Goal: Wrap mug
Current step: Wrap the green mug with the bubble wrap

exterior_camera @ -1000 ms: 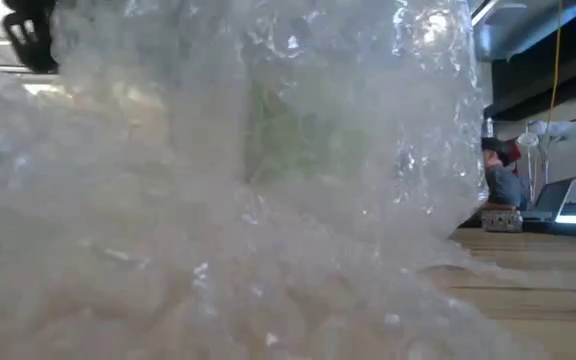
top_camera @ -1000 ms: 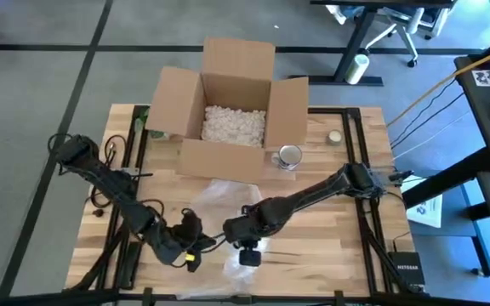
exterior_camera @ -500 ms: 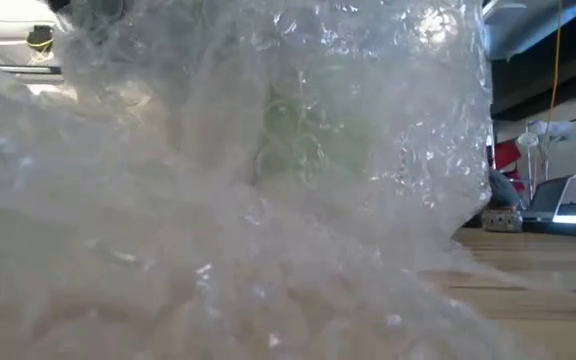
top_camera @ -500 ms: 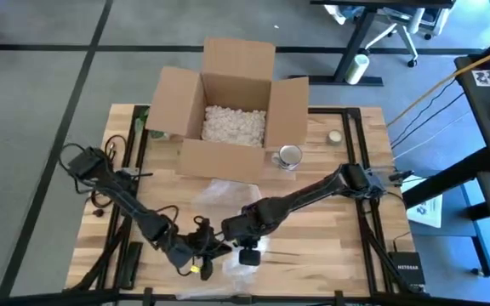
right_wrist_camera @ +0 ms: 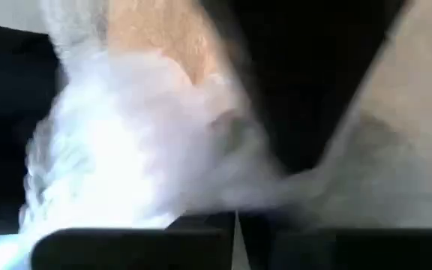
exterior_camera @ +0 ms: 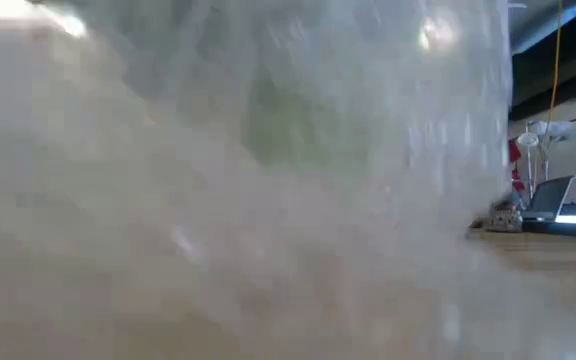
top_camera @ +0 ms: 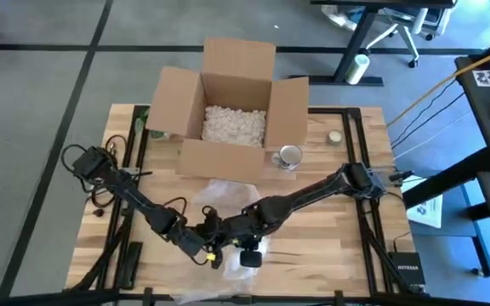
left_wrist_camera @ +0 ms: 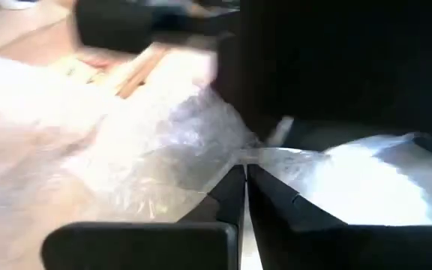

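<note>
Clearly both tools, left and right, pinch the bubble wrap; "NETGEAR" is readable on the black box.

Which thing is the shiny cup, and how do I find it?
Find the big open cardboard box at the back of the wooden table. The shiny cup stands on the table right by the box's front right corner. It is the only silvery metal thing there; the small round lid nearby is flat and pale.

Glossy bubble wrap; wood table; cardboard box.
</note>
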Robot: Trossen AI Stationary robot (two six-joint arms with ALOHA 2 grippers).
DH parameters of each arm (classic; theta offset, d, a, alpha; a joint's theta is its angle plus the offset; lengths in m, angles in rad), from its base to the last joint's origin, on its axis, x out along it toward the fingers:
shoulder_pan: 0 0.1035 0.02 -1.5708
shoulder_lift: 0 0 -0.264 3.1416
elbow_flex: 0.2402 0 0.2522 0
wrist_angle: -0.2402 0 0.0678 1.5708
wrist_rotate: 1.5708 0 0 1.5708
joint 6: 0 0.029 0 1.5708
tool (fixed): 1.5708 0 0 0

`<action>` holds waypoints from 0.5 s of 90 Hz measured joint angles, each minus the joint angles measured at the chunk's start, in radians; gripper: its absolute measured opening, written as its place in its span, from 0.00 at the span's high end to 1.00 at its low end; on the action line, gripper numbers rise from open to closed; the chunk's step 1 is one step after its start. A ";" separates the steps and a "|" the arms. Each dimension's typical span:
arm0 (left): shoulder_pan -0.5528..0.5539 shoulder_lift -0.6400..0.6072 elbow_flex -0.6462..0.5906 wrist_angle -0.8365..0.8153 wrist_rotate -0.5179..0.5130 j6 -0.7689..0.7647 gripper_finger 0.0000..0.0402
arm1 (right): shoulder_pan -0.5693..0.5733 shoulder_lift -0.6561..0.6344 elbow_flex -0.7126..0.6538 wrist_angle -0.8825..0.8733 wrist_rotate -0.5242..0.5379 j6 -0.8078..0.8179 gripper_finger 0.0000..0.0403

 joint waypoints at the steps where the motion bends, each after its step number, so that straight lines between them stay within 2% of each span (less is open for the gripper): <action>1: 0.001 0.000 0.000 -0.001 0.000 0.000 1.00 | 0.002 -0.006 0.000 0.000 0.001 0.001 1.00; 16: 0.001 -0.001 0.001 -0.005 0.015 0.000 1.00 | 0.016 -0.080 0.002 -0.005 0.104 0.014 1.00; 37: 0.000 -0.001 0.001 0.007 0.018 -0.003 1.00 | 0.019 -0.105 0.003 -0.005 0.419 -0.049 1.00; 45: 0.000 -0.001 0.001 0.010 0.019 -0.004 1.00 | 0.010 -0.095 0.002 -0.005 0.481 -0.072 1.00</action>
